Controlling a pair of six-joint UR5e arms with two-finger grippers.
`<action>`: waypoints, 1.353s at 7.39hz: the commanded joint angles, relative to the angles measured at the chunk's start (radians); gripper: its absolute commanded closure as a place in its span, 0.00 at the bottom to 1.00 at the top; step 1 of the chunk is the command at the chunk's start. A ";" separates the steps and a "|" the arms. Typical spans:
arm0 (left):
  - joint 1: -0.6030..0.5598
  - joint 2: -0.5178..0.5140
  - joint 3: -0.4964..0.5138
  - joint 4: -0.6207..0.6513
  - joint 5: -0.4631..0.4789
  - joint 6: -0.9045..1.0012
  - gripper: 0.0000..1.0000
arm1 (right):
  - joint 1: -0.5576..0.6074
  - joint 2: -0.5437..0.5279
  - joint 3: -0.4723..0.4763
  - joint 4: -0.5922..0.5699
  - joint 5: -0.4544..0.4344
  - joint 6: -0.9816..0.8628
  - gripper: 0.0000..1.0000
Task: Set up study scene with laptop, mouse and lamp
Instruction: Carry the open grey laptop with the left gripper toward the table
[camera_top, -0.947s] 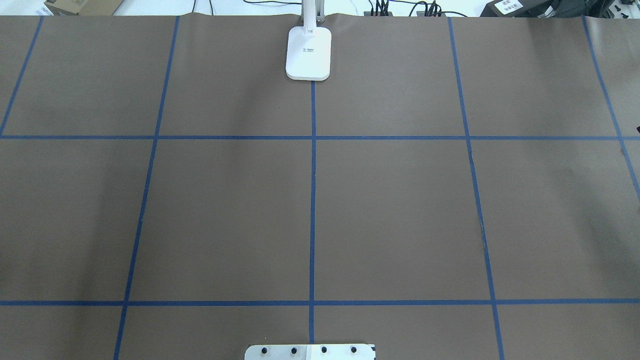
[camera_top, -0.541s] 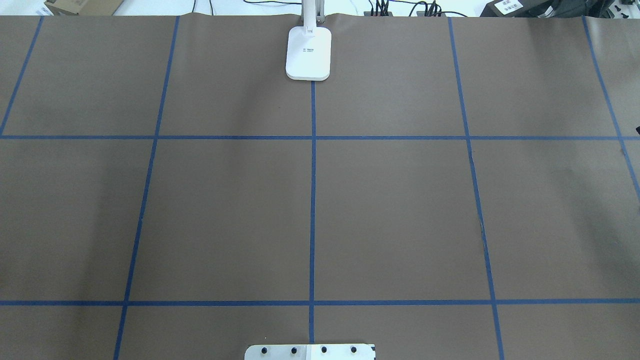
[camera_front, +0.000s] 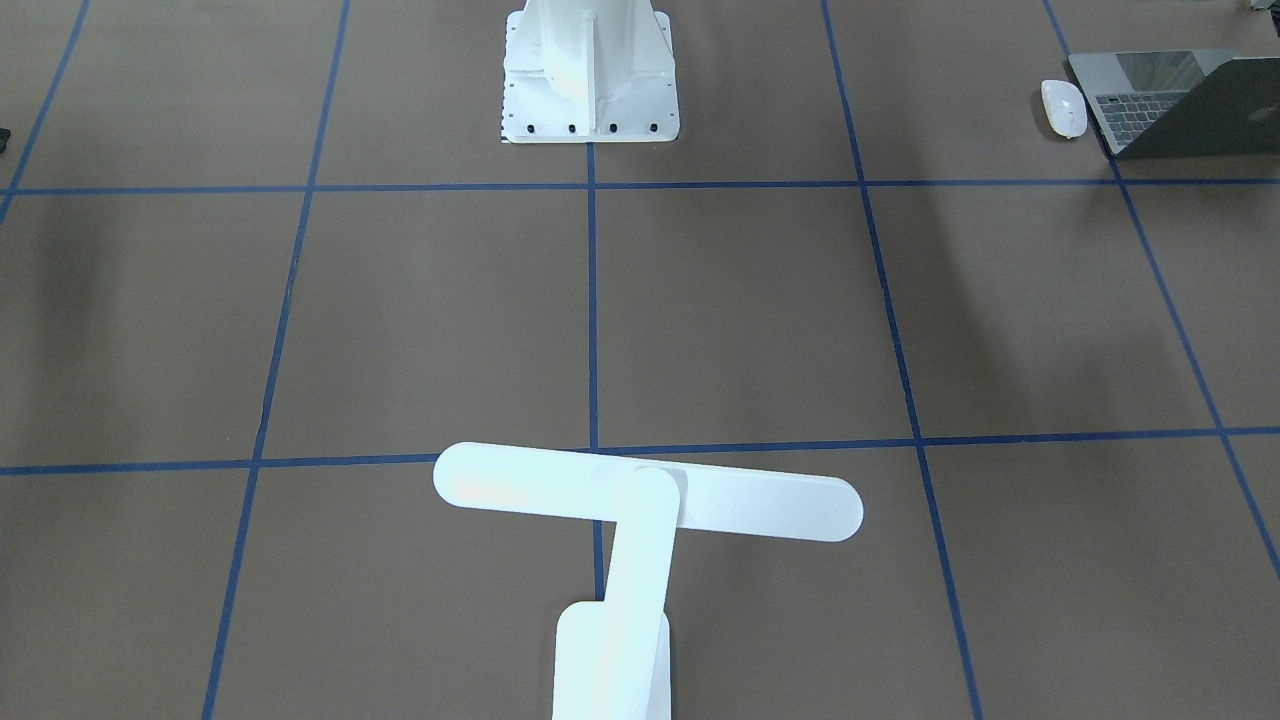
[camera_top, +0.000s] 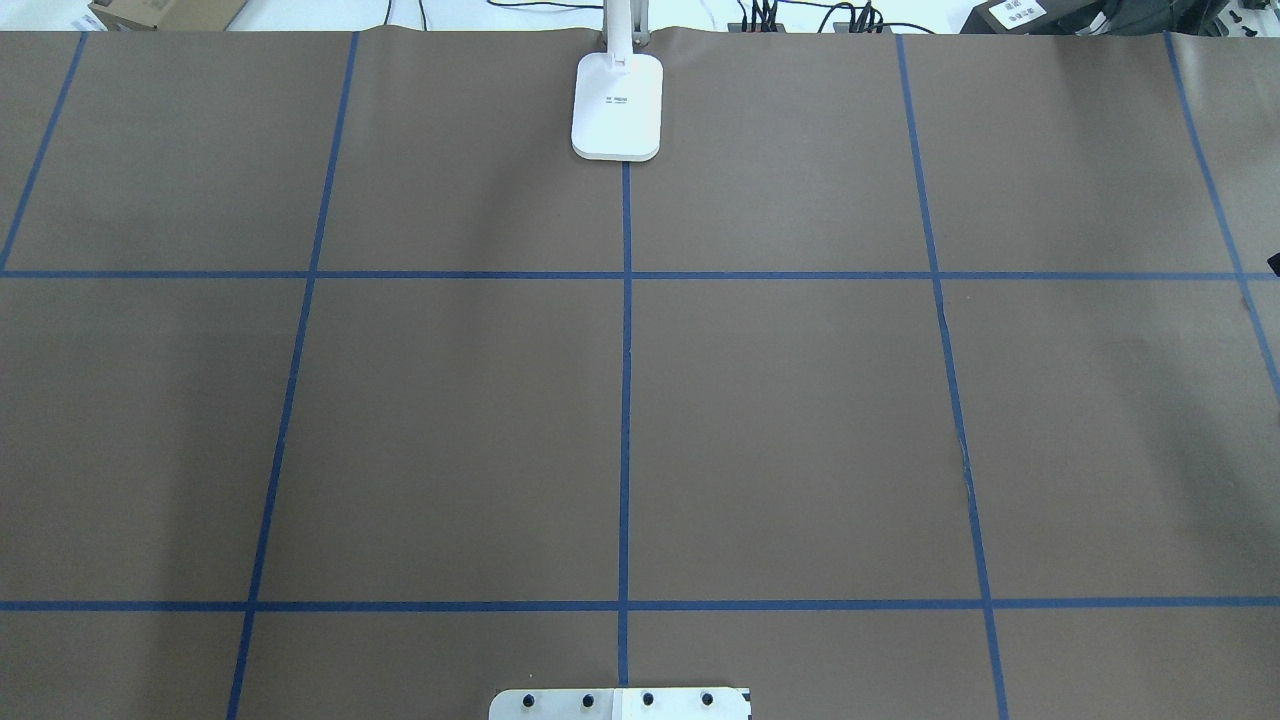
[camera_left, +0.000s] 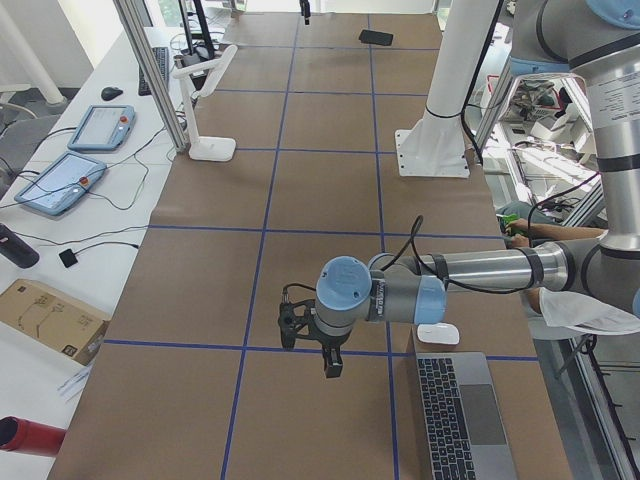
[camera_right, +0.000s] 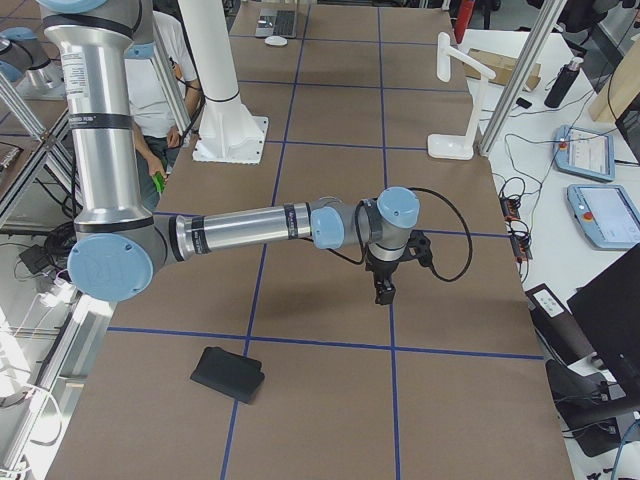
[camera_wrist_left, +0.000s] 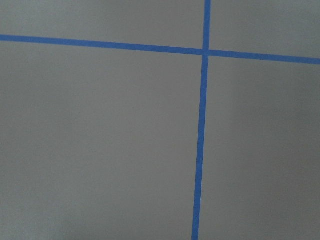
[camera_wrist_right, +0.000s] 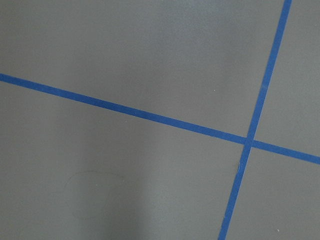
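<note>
The open grey laptop (camera_front: 1180, 100) sits at the table's left end on the robot's side, also seen in the exterior left view (camera_left: 460, 420). The white mouse (camera_front: 1063, 107) lies right beside it (camera_left: 437, 334). The white lamp (camera_front: 650, 505) stands at the far edge's middle, its base (camera_top: 617, 105) on the centre line. My left gripper (camera_left: 333, 368) hangs over bare table beside the mouse. My right gripper (camera_right: 383, 293) hovers above a tape crossing near the table's right end. I cannot tell whether either is open or shut.
The white bolted pedestal (camera_front: 590, 70) rises at the robot-side middle. A flat black pad (camera_right: 228, 373) lies at the right end. A person (camera_right: 160, 110) sits behind the pedestal. Tablets and cables (camera_left: 75, 150) lie on the bench beyond the far edge.
A dark sliver at the overhead view's right edge reaches slightly farther in. The lamp has not moved.
</note>
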 joint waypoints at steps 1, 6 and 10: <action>-0.090 0.040 -0.009 0.011 0.055 -0.091 0.00 | -0.017 0.000 -0.014 0.000 -0.001 -0.002 0.00; -0.206 0.186 -0.034 0.046 0.063 -0.448 0.01 | -0.024 -0.020 0.015 0.022 0.125 -0.010 0.00; -0.247 0.239 -0.057 0.046 0.118 -0.587 0.01 | -0.039 -0.047 0.048 0.023 0.123 -0.016 0.00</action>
